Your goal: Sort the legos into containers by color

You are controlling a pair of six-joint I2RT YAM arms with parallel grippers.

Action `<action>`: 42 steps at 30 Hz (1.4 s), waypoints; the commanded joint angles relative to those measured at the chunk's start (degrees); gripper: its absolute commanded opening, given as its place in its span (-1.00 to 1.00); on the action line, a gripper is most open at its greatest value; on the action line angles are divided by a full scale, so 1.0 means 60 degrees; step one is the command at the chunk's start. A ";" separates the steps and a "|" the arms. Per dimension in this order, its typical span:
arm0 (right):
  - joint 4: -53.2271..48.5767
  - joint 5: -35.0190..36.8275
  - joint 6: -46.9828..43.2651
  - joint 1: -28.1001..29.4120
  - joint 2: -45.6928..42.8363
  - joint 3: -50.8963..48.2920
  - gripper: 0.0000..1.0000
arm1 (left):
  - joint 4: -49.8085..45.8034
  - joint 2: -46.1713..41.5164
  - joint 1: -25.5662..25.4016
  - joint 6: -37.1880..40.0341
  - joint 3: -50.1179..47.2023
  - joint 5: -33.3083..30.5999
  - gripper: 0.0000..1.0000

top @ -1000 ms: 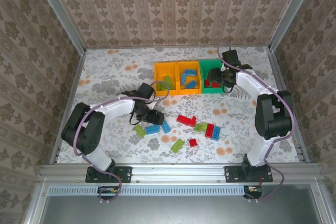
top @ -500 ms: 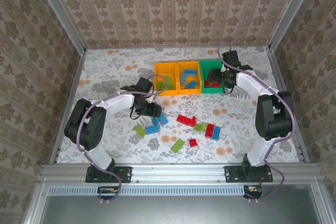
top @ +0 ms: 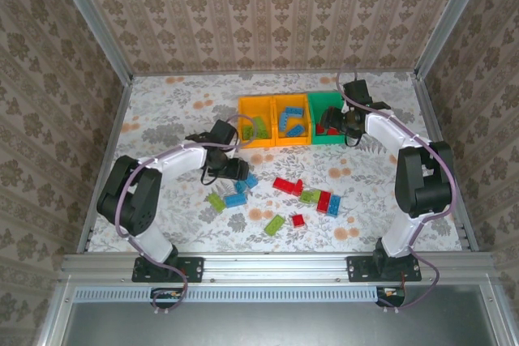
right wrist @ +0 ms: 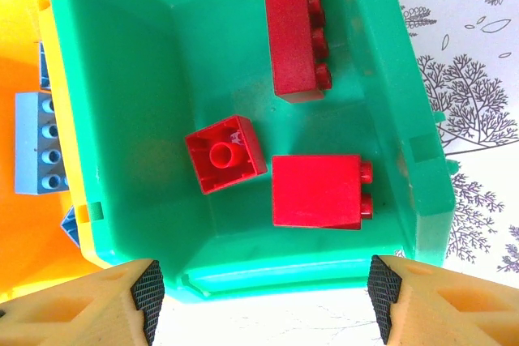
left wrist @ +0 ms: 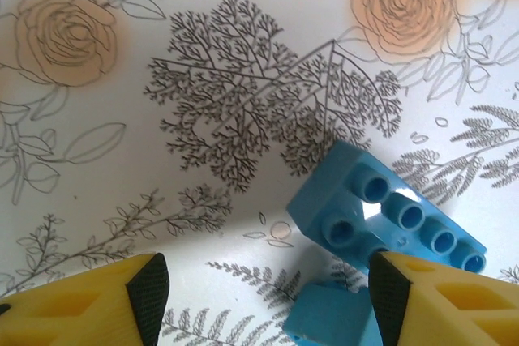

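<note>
Green bin (right wrist: 122,79) w/ 3 red bricks (right wrist: 312,192) (blue ones (right wrist: 36,143) in orange bin (right wrist: 20,6)); L+R jaws released.

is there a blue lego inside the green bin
No, the green bin holds red legos and no blue one in the right wrist view.

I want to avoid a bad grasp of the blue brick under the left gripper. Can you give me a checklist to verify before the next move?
1. Left gripper open: ok, fingers wide apart.
2. Blue brick centred between its fingers: not ok, it lies toward one finger.
3. Brick free of neighbours: not ok, a second blue brick lies close against it.
4. Right gripper open and empty: ok.
5. Green bin holds only red bricks: ok, three of them.
</note>
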 commanded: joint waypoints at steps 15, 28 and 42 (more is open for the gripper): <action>0.0029 0.0110 0.0094 -0.0003 -0.0522 -0.0307 0.43 | -0.0801 0.0713 -0.0593 -0.1223 0.1380 0.0732 0.56; 0.0191 -0.0036 0.0124 -0.0003 -0.0303 -0.0351 0.45 | -0.0938 0.1288 -0.0733 -0.2614 0.1420 0.0863 0.55; 0.0162 0.0132 0.0046 -0.0003 -0.0399 -0.0490 0.48 | -0.1248 0.2627 -0.0894 -0.2487 0.2447 0.0754 0.35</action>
